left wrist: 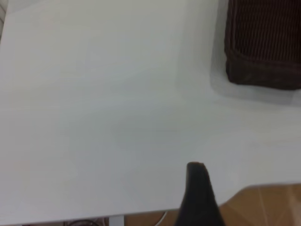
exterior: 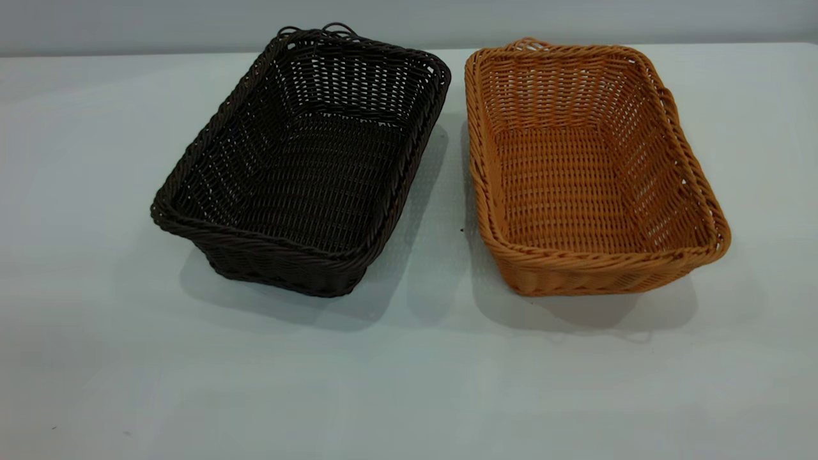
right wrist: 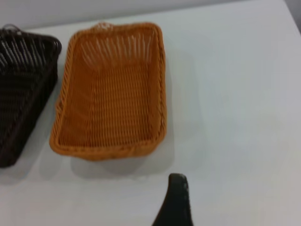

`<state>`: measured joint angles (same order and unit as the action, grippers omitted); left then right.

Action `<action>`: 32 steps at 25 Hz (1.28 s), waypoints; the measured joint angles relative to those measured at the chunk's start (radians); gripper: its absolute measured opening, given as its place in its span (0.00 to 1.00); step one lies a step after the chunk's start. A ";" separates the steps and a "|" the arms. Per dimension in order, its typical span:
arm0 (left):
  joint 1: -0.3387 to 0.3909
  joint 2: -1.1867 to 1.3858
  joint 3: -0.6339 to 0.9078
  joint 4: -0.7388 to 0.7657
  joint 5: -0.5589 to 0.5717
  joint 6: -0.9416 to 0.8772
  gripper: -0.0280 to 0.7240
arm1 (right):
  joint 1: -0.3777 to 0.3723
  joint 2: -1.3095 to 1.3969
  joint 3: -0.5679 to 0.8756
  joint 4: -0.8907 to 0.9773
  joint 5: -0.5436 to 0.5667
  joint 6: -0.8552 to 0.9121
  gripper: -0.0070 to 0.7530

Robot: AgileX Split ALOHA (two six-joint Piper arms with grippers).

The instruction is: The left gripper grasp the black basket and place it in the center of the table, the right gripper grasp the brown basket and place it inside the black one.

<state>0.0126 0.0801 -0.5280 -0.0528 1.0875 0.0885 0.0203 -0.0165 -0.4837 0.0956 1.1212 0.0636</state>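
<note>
The black basket (exterior: 300, 166) stands on the table (exterior: 409, 383) at centre left, empty, its long side running away from the camera. The brown basket (exterior: 588, 172) stands just to its right, empty, with a narrow gap between them. Neither arm shows in the exterior view. In the left wrist view a black part of my left gripper (left wrist: 200, 197) hangs over the table's edge, far from the black basket's corner (left wrist: 263, 47). In the right wrist view a black part of my right gripper (right wrist: 175, 202) is above bare table, short of the brown basket (right wrist: 113, 94).
The table's edge and a brown floor (left wrist: 263, 207) show in the left wrist view. The black basket also shows in the right wrist view (right wrist: 23, 89), beside the brown one. A grey wall (exterior: 409, 19) lies behind the table.
</note>
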 joint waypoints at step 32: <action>-0.221 1.940 -0.825 0.008 -0.658 0.047 0.68 | 0.000 0.503 -0.083 0.005 -0.229 0.062 0.77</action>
<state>-0.2088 2.0197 -1.3527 -0.0446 0.4300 0.1354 0.0203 0.4867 -0.5671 0.1009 0.8925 0.1254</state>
